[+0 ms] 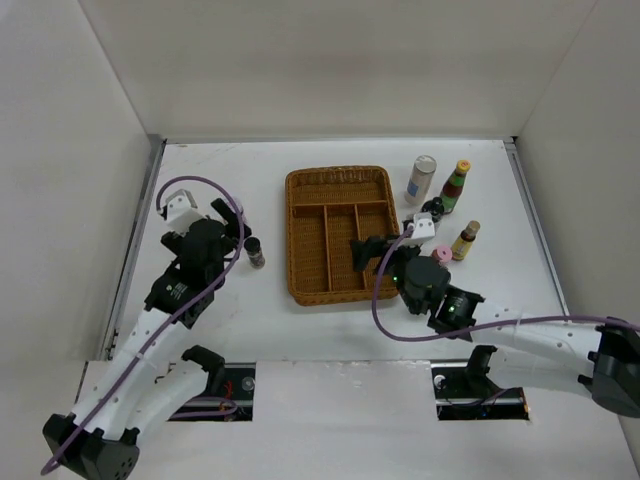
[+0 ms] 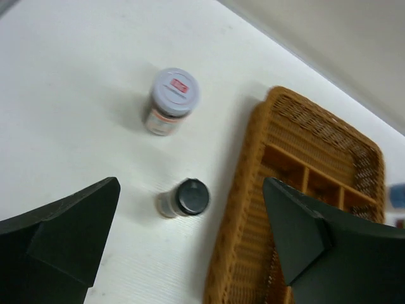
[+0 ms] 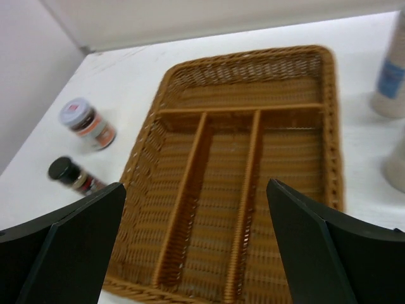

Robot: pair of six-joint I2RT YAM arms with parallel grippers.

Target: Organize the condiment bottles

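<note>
The brown wicker tray [image 1: 335,235] holds no bottles. To its right stand a tall white grey-lidded shaker [image 1: 421,180], a yellow-capped dark sauce bottle [image 1: 456,186], an amber bottle [image 1: 465,240] and a pink-capped one [image 1: 441,257]. To its left stands a small dark-lidded bottle [image 1: 256,252]. My left gripper [image 1: 238,222] is open, up in the air to the left of the dark-lidded bottle [image 2: 183,197]. A grey-lidded jar [image 2: 171,101] stands beyond. My right gripper [image 1: 362,250] is open and empty over the tray's near right part [image 3: 209,190].
White walls enclose the table on the left, back and right. A small black-and-white object [image 1: 430,212] stands between the sauce bottle and my right arm. The right wrist view shows the jar [image 3: 88,123] and dark-lidded bottle [image 3: 69,174] left of the tray.
</note>
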